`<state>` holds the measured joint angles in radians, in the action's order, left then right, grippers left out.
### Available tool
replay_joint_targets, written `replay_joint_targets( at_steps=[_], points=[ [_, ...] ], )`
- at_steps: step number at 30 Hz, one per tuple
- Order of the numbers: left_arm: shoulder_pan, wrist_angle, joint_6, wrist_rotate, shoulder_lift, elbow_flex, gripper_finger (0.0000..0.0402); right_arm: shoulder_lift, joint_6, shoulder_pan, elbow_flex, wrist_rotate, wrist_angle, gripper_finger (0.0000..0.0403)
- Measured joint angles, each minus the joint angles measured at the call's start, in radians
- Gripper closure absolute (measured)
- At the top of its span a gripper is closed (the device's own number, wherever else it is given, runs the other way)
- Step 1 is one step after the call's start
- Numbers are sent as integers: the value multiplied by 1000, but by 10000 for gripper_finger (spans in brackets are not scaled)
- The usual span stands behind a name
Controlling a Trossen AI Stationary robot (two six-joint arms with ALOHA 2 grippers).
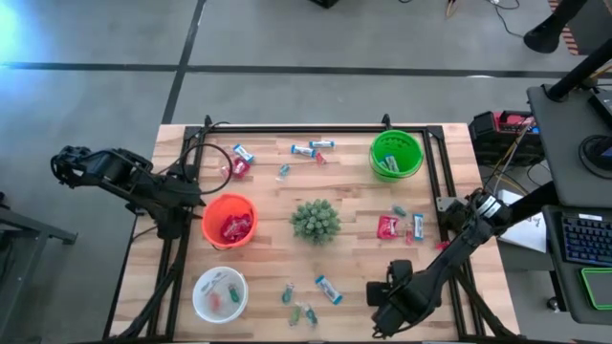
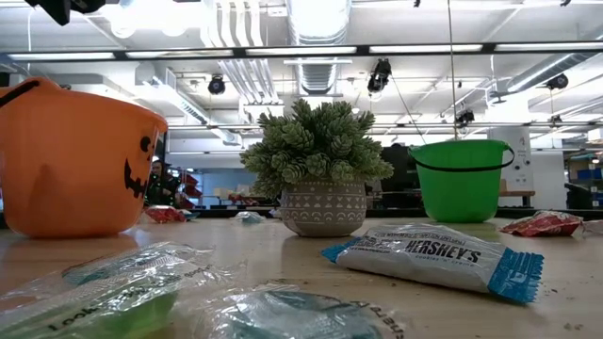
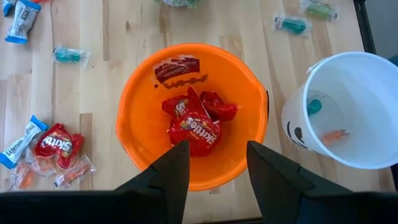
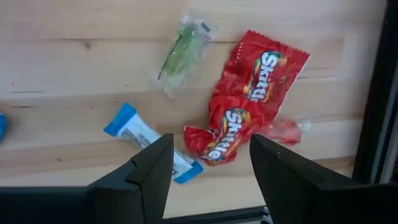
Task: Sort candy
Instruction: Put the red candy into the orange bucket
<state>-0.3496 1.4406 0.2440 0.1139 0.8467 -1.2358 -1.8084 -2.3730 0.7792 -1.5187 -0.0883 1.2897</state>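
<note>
Right claw (image 4: 208,163) open and empty above red Skittles packets (image 4: 245,106), left claw (image 3: 216,163) open over orange bowl (image 3: 134,124)

"HERSHEY'S" on blue-and-white bar (image 2: 435,258). "Skittles" on red packets (image 4: 249,99) just ahead of right gripper's fingers; same on packets in orange bowl (image 3: 138,106) below left gripper.

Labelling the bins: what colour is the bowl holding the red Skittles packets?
Orange bowl, with red packets inside; clearest in the left wrist view.

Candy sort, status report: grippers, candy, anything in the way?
Left gripper open, empty, above orange bowl holding red packets. Right gripper open over Skittles packets and blue-white bar. Nothing in the way.
</note>
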Motion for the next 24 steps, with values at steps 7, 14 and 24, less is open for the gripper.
replay_joint_targets(
  at_steps=[7,14,24],
  points=[
    [0,-3,8,0,1,0,260,0,-12,3,69,-3,-113,197],
    [0,-5,30,-1,1,0,260,0,-26,2,147,-79,-175,197],
    [0,-9,35,-2,4,0,260,0,-37,44,169,-103,-230,197]
  ],
)
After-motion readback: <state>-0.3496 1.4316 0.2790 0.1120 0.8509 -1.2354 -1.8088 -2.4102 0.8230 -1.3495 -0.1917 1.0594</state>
